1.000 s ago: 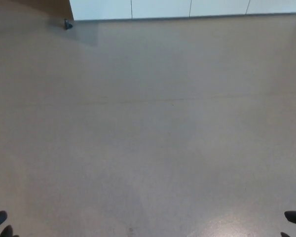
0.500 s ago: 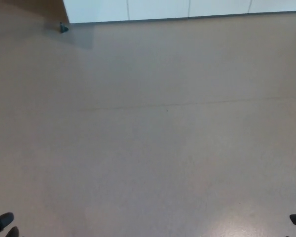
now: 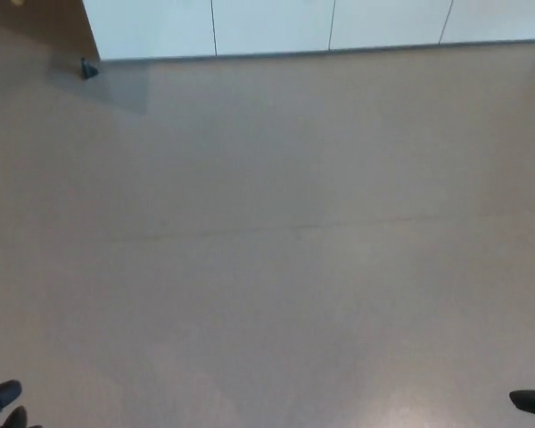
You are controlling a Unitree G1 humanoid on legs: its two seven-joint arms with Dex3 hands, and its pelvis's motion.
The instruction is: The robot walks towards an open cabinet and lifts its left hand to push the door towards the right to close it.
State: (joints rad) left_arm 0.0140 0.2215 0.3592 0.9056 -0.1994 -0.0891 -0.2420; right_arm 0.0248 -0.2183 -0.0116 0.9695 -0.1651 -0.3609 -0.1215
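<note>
Head view is filled mostly by bare grey floor [image 3: 276,250]. Along the top edge a row of white cabinet fronts [image 3: 267,25] is seen, divided by thin vertical seams, with a brown shadow on the floor at the upper left and a small dark object [image 3: 88,69] on the floor beside it. An open door cannot be made out among these fronts. The cabinet is well apart from the robot, so the walk is judged unfinished.

Only the tips of the left hand [image 3: 2,403] and the right hand [image 3: 531,402] are shown at the bottom corners; whether either is open or closed cannot be told.

A door of this kind is expected to be stiff, light and freely hinged, so a flat push near its free edge is advised; no grasp is needed.
</note>
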